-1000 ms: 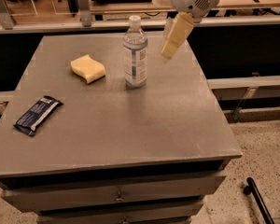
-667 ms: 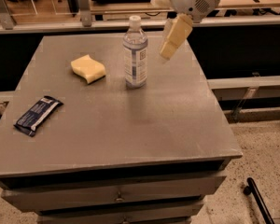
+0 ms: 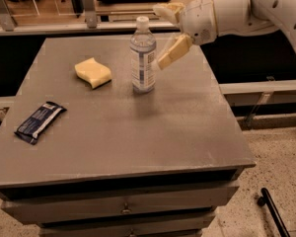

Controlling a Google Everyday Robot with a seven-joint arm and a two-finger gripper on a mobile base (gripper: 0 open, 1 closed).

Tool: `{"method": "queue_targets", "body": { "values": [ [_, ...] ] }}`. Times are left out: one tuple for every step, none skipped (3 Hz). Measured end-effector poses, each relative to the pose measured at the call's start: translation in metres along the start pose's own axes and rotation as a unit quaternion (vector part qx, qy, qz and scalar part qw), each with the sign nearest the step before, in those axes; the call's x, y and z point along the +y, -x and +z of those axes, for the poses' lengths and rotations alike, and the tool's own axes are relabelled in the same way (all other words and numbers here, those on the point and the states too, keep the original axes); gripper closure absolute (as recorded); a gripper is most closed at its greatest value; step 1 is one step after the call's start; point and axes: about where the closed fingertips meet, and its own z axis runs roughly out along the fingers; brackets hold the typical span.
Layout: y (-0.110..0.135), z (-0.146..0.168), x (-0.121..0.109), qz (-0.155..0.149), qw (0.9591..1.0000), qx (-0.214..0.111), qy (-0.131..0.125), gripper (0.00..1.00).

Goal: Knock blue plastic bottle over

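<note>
Bottle (image 3: 142,58) upright, white cap on. It stands on the same spot of the table (image 3: 138,137) as a second ago, with no tilt.

My gripper (image 3: 160,36) has shifted in toward the bottle from its right. A second ago a clear gap showed between us; now the gap is almost gone. Jaws spread wide, holding nothing. The lower finger (image 3: 173,51) slants down toward the label and its tip sits just beside the bottle's right side at mid-height. I cannot tell whether it touches. The upper finger is level with the cap and behind it.

Reading: the approach is nearly finished and the push has not begun, since the bottle shows no lean. A sideways sweep to the bottle's left should tip it. Contact at label height is workable, though higher would topple it more readily and lower might only slide it.

Sponge (image 3: 92,72) lies left of the bottle, in the likely fall path. Wrapper (image 3: 39,121) lies well left of the bottle and nearer the front, out of the way.
</note>
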Motion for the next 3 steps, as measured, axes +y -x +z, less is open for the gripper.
{"method": "queue_targets", "body": {
  "values": [
    [-0.003, 0.011, -0.004, 0.008, 0.9988, -0.047, -0.006, 0.0],
    [-0.009, 0.025, -0.003, 0.025, 0.9986, -0.046, 0.008, 0.0],
    [-0.018, 0.038, 0.003, 0.043, 0.9979, -0.041, 0.026, 0.0]
  ]
}}
